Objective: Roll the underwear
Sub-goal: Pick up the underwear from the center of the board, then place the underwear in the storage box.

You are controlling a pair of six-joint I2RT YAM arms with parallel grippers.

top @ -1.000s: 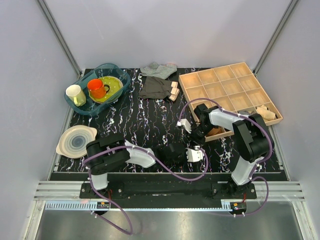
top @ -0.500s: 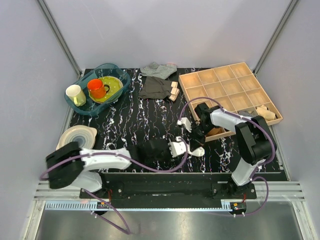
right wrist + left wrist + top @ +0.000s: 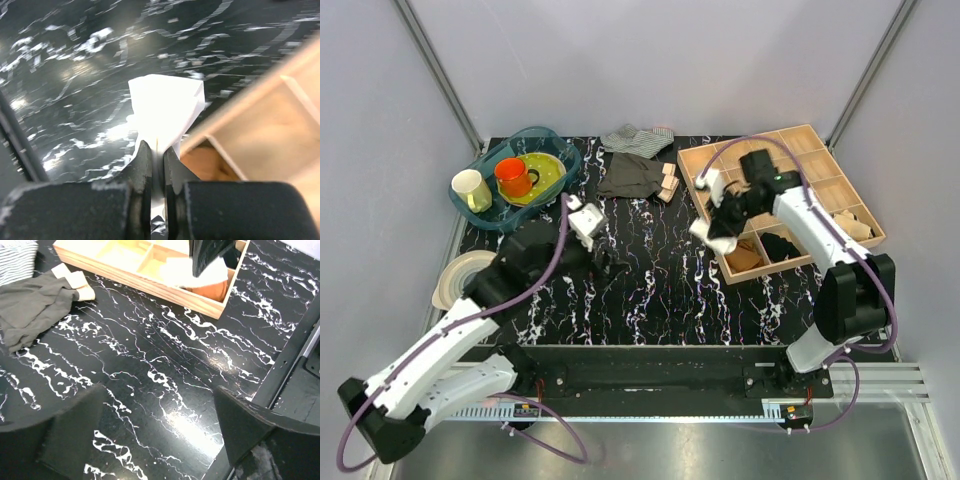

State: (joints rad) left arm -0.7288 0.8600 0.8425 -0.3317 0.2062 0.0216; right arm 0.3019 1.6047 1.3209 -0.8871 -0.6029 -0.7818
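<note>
Hanging by the tray's [image 3: 748, 140] edge, right of centre, the underwear [image 3: 165, 107] is clamped in the right gripper [image 3: 157, 150]; the left gripper [image 3: 160, 412] is spread wide, empty.

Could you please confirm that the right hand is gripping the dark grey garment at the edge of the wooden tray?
Not quite: the right hand is gripping the white underwear at the edge of the wooden tray, as the right wrist view shows. The dark grey garment lies on the table.

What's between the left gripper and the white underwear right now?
Only bare marbled tabletop, clearest in the top view; the right gripper holds the underwear.
</note>
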